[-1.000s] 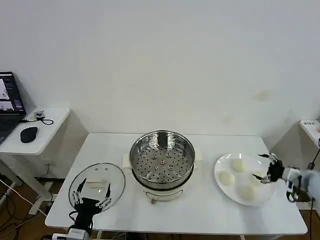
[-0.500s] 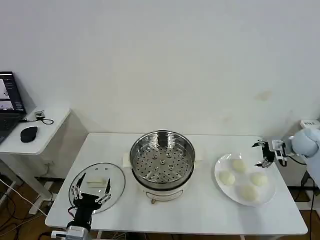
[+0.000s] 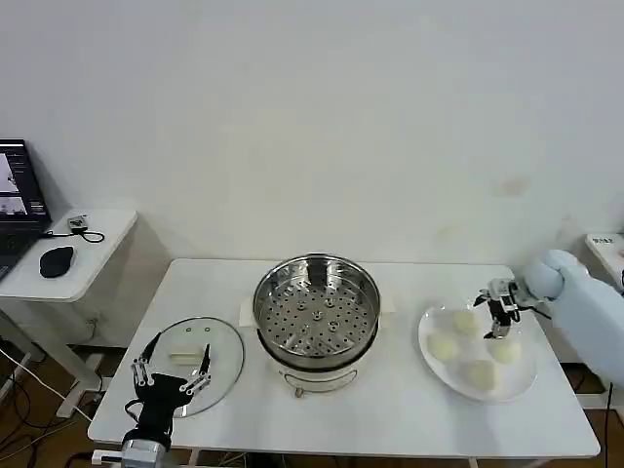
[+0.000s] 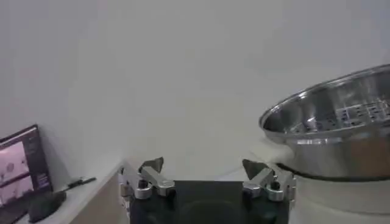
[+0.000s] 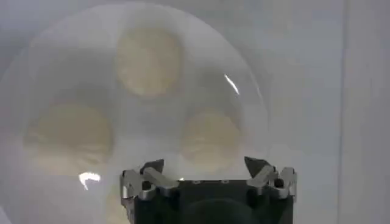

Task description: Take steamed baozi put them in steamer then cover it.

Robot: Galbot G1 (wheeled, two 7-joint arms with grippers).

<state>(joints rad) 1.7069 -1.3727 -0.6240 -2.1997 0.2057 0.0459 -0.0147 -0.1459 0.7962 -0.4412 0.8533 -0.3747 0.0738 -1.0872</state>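
Note:
Several cream-white steamed baozi point(image 3: 444, 347) lie on a white plate point(image 3: 429, 327) at the table's right. In the right wrist view one bun point(image 5: 210, 139) sits just ahead of my right gripper point(image 5: 204, 164), between the lines of its open, empty jaws; others point(image 5: 148, 61) lie farther off. In the head view that gripper point(image 3: 495, 314) hovers over the plate's far right side. The shiny steamer point(image 3: 315, 312) stands mid-table with its perforated tray bare, and it also shows in the left wrist view point(image 4: 335, 134). My left gripper point(image 3: 173, 369) point(image 4: 202, 165) is open over the glass lid point(image 3: 222, 341).
The lid lies flat at the table's front left with a white handle point(image 3: 187, 357). A side table at far left holds a laptop point(image 3: 18, 210) and mouse point(image 3: 56, 260). Bare tabletop point(image 3: 390, 409) runs along the front between steamer and plate.
My right gripper has swung from the plate's right edge down and inward, and now stands over the buns. My left gripper has risen slightly.

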